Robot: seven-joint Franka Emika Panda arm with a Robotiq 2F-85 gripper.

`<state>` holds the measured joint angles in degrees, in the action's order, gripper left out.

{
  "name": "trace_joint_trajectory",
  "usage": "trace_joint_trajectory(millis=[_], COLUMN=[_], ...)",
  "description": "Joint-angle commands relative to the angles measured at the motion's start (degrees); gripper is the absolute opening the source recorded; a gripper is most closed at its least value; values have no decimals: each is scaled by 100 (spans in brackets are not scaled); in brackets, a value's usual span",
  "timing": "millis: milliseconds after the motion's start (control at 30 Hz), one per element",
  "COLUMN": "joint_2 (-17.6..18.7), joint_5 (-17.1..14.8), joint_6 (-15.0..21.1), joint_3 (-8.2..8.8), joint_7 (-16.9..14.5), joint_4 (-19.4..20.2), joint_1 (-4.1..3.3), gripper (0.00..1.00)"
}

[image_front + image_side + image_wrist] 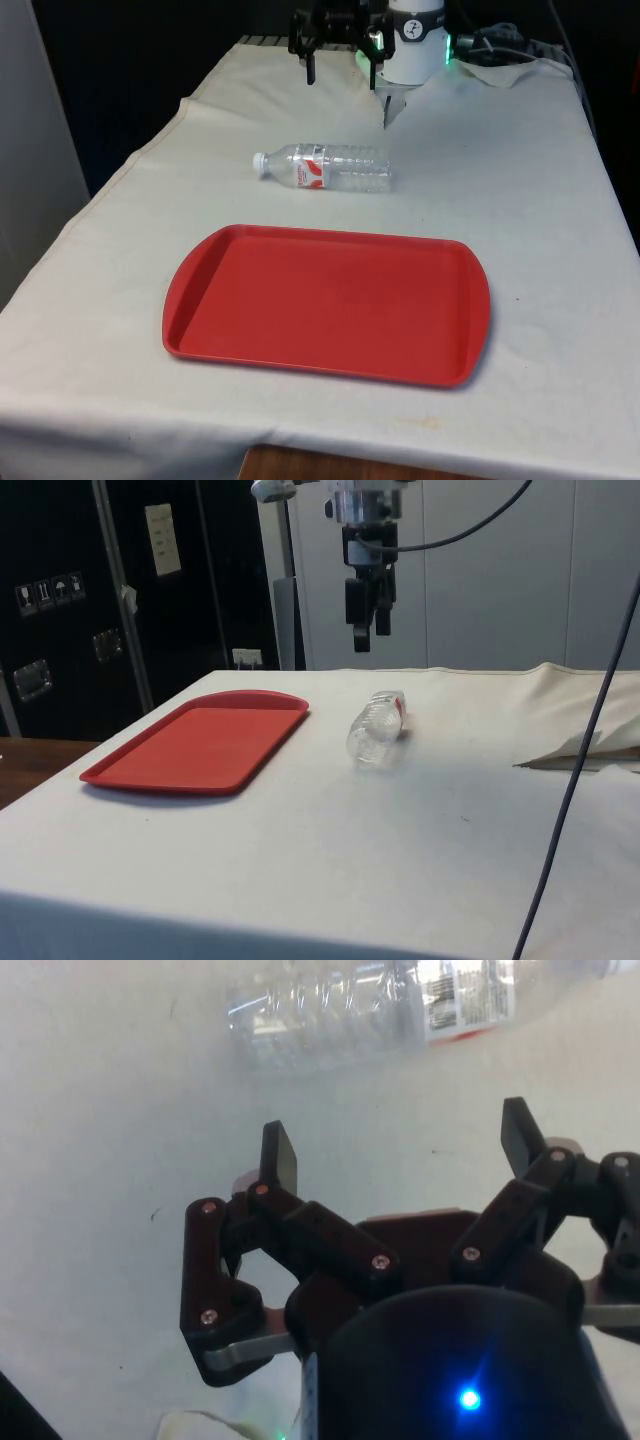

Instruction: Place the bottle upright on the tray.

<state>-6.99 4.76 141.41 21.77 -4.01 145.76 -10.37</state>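
A clear plastic bottle (325, 168) with a white cap and a red-and-white label lies on its side on the white cloth, cap toward the front view's left. From the side it is seen end-on as bottle (374, 729); the wrist view catches the bottle (370, 1010) beyond the fingers. A red tray (326, 302) sits nearer the camera, bare; the same tray (196, 739) lies left of the bottle in the side view. My gripper (341, 73) hangs open high above the table, above the bottle, holding nothing. It appears as gripper (367, 629) and gripper (400, 1150) too.
A fold of cloth (500, 72) bunches up at the far right by the robot base. A dark cable (575, 780) crosses the side view's right. The cloth falls away at the table edge (120, 175) on the front view's left.
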Motion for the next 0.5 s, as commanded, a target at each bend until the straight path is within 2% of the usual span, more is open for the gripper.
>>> trace_joint_trajectory(millis=[0,133,333,367,467], joint_2=[11,132,264,252,344], joint_5=[-6,-46,-80,-29,-120], joint_6=[34,229,355,275,430], joint_3=[0,23,57,52,86], joint_7=[0,-6,-17,6,-34], joint_4=[11,46,52,29,57], joint_1=[0,0,0,0,0], gripper=[100,100,100,100,100])
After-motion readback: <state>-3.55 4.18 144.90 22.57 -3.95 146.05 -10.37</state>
